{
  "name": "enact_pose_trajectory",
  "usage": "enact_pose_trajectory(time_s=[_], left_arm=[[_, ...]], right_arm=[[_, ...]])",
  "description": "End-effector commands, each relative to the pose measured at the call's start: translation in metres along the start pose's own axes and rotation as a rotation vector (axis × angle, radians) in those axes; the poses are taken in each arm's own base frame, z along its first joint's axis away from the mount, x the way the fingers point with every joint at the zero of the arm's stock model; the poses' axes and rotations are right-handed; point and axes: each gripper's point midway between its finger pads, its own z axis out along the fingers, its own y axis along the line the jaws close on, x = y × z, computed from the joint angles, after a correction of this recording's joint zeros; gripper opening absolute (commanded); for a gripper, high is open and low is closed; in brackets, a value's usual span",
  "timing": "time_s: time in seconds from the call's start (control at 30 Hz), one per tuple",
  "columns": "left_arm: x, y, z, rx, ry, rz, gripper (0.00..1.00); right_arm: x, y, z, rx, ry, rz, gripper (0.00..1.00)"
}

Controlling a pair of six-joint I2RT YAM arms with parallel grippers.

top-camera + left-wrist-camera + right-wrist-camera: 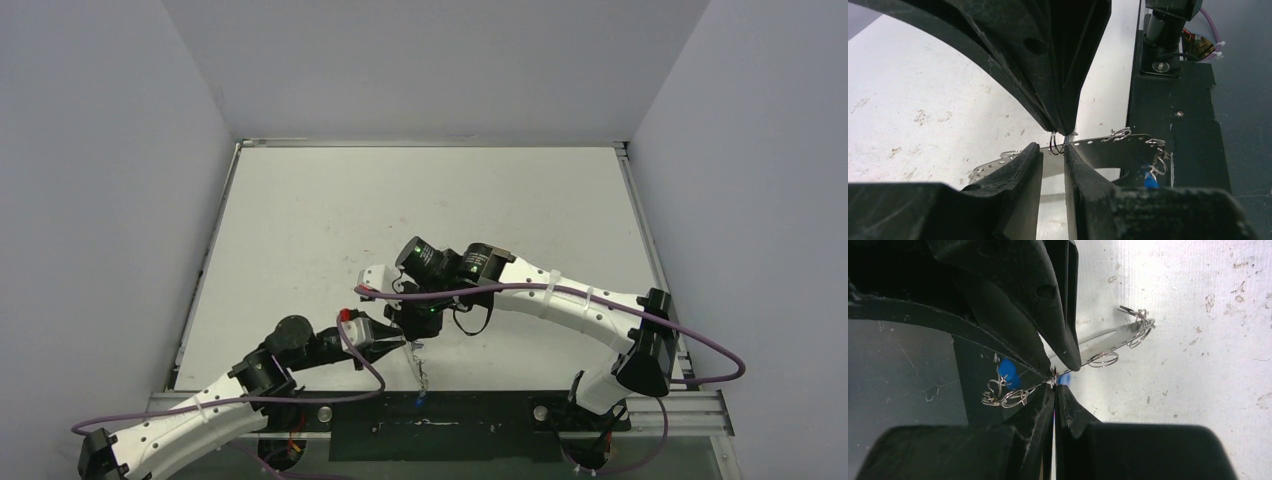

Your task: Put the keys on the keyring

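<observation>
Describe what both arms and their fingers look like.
The left arm and right arm have white shells with black joints, and a purple cable trails along each. The fingers are black, tapered and scuffed.

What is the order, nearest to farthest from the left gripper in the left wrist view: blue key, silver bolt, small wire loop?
1. The small wire loop, on the keyring, at the left gripper tips.
2. The blue key, lower right.
3. The silver bolt, upper right on the black base.
</observation>
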Motion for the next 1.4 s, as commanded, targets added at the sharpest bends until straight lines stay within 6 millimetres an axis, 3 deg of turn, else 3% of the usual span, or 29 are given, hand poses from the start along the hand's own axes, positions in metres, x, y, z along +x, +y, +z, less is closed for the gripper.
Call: enact_pose_trajectory(time_s=[0.0,0.13,0.33,0.47,0.73,0.87,1.13,1.37], left_arm=[[-0.037,-0.003,0.004,0.025,-0.131,0.021,0.21],[-0.039,-0.003,0.005,0.026,-0.154,0.015,0.19],[-0.031,-0.007,0.005,0.044,-0.127,0.01,0.01],[-0.025,-0.006,0.003,0.038,-0.121,0.01,0.0],[-0.033,-0.004,-0.003,0.006,-0.203,0.008,0.0],[-0.041,-0.005,-0.007,-0.004,-0.285,0.0,0.0],[-0.058,-0.008,-0.015,0.001,-0.404,0.025,0.0],[-0.065,-0.012,-0.017,0.022,-0.438,0.03,0.0]], right_arm=[[-0.019,-0.003,-0.006,0.027,-0.047,-0.008,0.0],[-0.02,-0.003,-0.005,0.024,-0.049,-0.007,0.0],[-0.022,-0.003,-0.005,0.022,-0.057,-0.008,0.0],[-0.022,-0.009,-0.006,0.056,-0.068,-0.008,0.0],[-0.032,-0.021,-0.029,0.03,-0.286,-0.017,0.4],[-0.034,-0.017,-0.042,-0.018,-0.438,-0.077,0.51],[-0.026,-0.005,-0.038,-0.076,-0.538,-0.201,0.51],[-0.025,-0.005,-0.024,-0.119,-0.538,-0.2,0.36]])
